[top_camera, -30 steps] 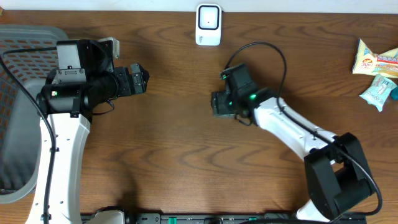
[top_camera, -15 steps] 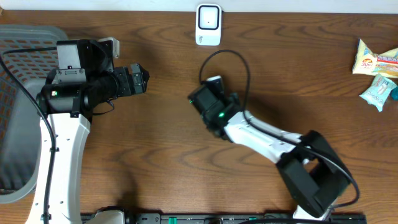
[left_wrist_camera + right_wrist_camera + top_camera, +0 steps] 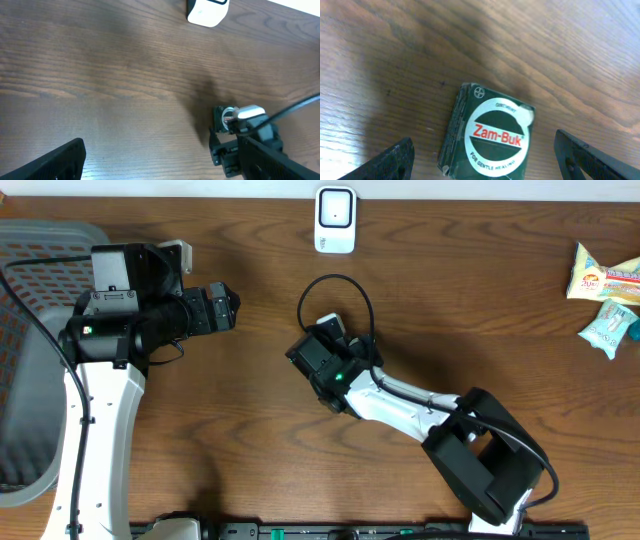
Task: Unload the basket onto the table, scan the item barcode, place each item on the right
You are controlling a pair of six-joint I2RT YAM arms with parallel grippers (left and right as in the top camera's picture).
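The small green box [image 3: 490, 134] with "Zam-Buk" printed on its round white label lies flat on the wooden table [image 3: 250, 440], with the label facing up. In the right wrist view it is between the two fingers [image 3: 395, 160] of the right gripper [image 3: 482, 140]. These fingers stand wide apart, one at each lower corner of that view. Bare wood shows between each finger and the box, so they touch nothing and hold nothing. The box lies a little tilted to the line between the fingers, and one short end of it looks worn and a little crushed.

In the overhead view the right gripper is over the middle of the table and hides the box under it. The white scanner [image 3: 335, 220] stands at the far edge of the table, well apart from this gripper.

The left gripper [image 3: 232, 305] is over the left part of the table, just beside the grey basket [image 3: 40, 270], and it points toward the right arm. Its fingers are spread fully wide, and in the left wrist view mostly bare table is between them, with the right gripper showing beside the right-hand finger. It holds nothing.

Two snack packets [image 3: 603, 275] lie near the right edge of the table, far from both grippers.
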